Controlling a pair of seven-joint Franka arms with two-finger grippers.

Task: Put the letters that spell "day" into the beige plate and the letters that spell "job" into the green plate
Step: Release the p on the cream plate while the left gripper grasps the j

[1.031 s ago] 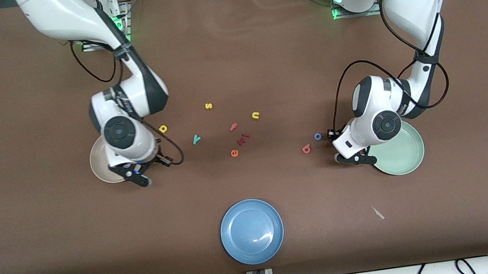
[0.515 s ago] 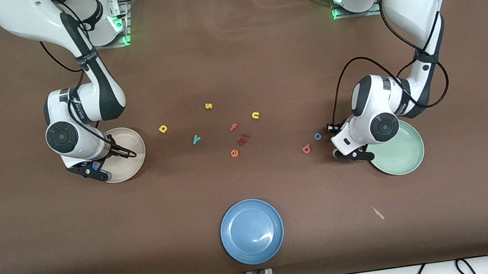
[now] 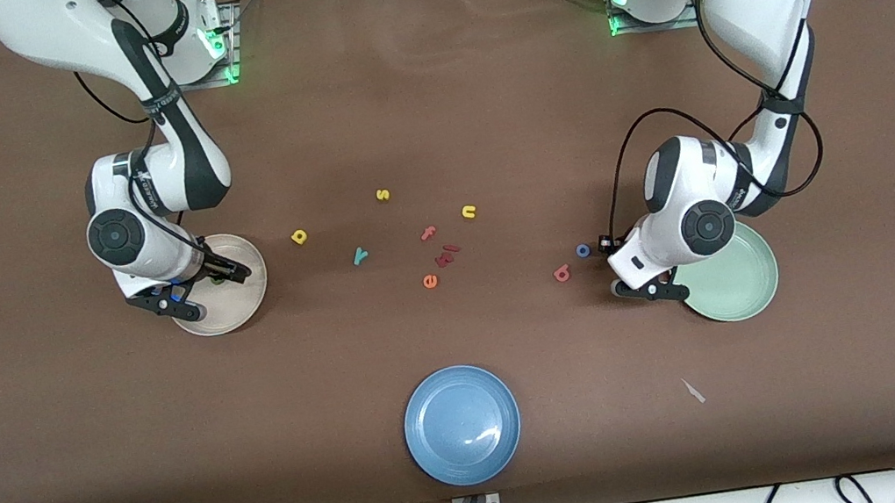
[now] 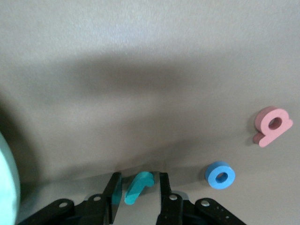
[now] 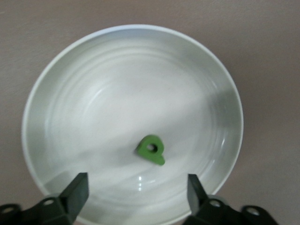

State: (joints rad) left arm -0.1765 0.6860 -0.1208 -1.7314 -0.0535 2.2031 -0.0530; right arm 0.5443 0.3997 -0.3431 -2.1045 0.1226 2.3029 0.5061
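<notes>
right gripper (image 5: 133, 192): we see it spread wide over the beige plate (image 3: 242, 304), green d (image 5: 151, 149) lying inside.
left gripper (image 4: 137, 190): we see it narrowed around the teal j (image 4: 138, 186), beside the green plate (image 3: 741, 287).
hidden: the j in our front view.
open room: blue o (image 3: 582, 251) and salmon b (image 3: 562, 273) lie apart.

The d (image 5: 151, 149) lies in the beige plate (image 5: 56, 79); b (image 3: 562, 273) beside o (image 3: 582, 251).

Bench (image 3: 424, 95): brown. Beige plate (image 3: 247, 304): cream; green plate (image 3: 741, 287): pale mint; blue plate (image 3: 462, 424). Letters: dark green d (image 5: 151, 149), yellow a (image 3: 300, 237), teal y (image 3: 360, 255), teal j (image 4: 138, 186), blue o (image 4: 220, 175), salmon b (image 4: 271, 125)
</notes>
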